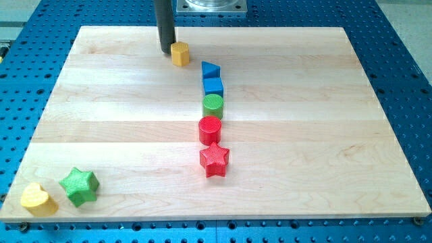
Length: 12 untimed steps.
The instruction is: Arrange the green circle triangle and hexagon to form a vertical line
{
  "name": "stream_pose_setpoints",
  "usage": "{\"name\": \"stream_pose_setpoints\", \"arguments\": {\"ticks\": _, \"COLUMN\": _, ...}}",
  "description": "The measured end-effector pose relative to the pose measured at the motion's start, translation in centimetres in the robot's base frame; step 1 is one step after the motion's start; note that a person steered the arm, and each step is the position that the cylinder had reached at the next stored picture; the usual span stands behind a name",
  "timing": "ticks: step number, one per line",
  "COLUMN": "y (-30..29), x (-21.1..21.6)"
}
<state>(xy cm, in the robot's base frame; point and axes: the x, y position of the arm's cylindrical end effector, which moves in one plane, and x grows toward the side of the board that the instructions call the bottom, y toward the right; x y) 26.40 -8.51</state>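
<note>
My tip [166, 52] touches the board near the view's top, just left of a yellow hexagon [179, 53] and close against it. Right of that and lower, a column runs down the middle: a blue triangle [210, 69], a blue cube [213, 86], a green circle [212, 106], a red circle [210, 129] and a red star [214, 159]. The tip is well above and left of the green circle.
A green star [79, 186] and a yellow heart [38, 199] lie at the view's bottom left corner of the wooden board [101, 108]. A blue perforated table surrounds the board. The arm's metal mount shows at the view's top.
</note>
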Motion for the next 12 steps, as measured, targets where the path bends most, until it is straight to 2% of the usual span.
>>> {"name": "stream_pose_setpoints", "arguments": {"ticks": 1, "y": 2.5, "x": 0.0}}
{"name": "stream_pose_setpoints", "arguments": {"ticks": 2, "y": 1.7, "x": 0.0}}
{"name": "stream_pose_setpoints", "arguments": {"ticks": 3, "y": -4.7, "x": 0.5}}
{"name": "stream_pose_setpoints", "arguments": {"ticks": 4, "y": -5.0, "x": 3.5}}
{"name": "stream_pose_setpoints", "arguments": {"ticks": 6, "y": 1.8, "x": 3.9}}
{"name": "stream_pose_setpoints", "arguments": {"ticks": 7, "y": 2.8, "x": 3.7}}
{"name": "stream_pose_setpoints", "arguments": {"ticks": 8, "y": 2.8, "x": 1.4}}
{"name": "stream_pose_setpoints", "arguments": {"ticks": 10, "y": 4.9, "x": 0.7}}
{"name": "stream_pose_setpoints", "arguments": {"ticks": 11, "y": 3.2, "x": 0.7}}
{"name": "stream_pose_setpoints", "arguments": {"ticks": 12, "y": -4.1, "x": 4.2}}
